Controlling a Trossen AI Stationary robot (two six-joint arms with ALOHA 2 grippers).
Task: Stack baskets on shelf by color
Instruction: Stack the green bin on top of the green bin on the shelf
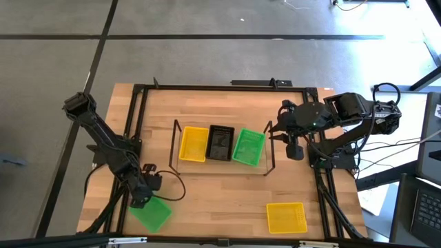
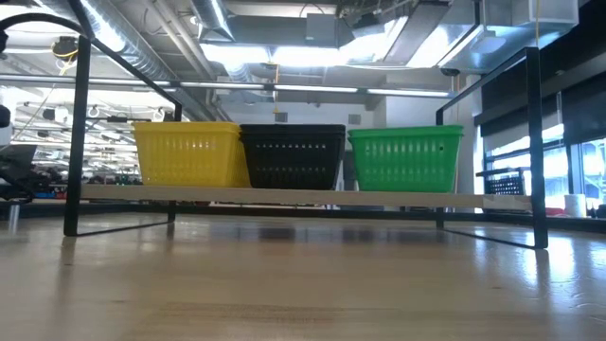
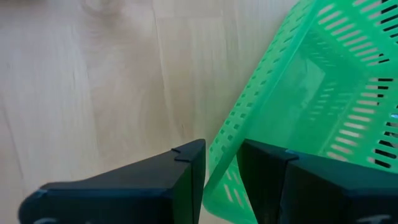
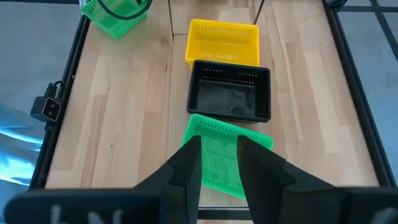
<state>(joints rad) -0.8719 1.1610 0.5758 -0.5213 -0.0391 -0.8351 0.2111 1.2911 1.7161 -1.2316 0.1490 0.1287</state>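
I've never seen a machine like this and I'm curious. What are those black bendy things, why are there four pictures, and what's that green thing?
The black bendy things are two robot arms at a wooden table. Each ends in a two-finger tool. One picture looks down from above, one looks across from table height, and two come from little cameras on the arms' wrists. On the shelf sit three baskets in a row: a yellow basket, a black basket and a green basket. The left tool straddles the wall of another green basket near the table's front corner. The right tool hovers open above the shelf's green basket. A spare yellow basket waits on the table.
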